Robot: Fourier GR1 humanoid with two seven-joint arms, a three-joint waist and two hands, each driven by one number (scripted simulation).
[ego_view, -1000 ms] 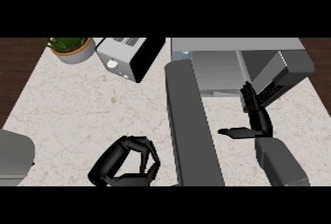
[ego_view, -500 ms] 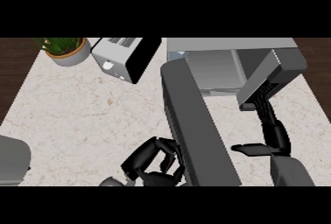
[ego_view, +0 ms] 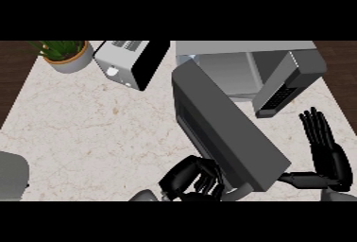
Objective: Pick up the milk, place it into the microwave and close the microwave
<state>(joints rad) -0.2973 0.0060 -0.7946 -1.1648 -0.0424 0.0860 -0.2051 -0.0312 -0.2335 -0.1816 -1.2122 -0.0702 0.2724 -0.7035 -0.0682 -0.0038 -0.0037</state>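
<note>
flat grey microwave door (ego_view: 226, 137), veined marble counter (ego_view: 90, 127)

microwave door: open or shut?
Open. The door swings out from the microwave, cavity exposed; left hand at its outer edge.

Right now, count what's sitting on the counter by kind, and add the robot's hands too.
Microwave, door open: 1
Toaster: 1
Potted plant: 1
Grey object at the left edge, cut off, kind unclear: 1
Robot hands: 2, the left hand curled at the door's lower end, the right hand open with fingers straight
Milk: 0 visible
Total: 6
</note>
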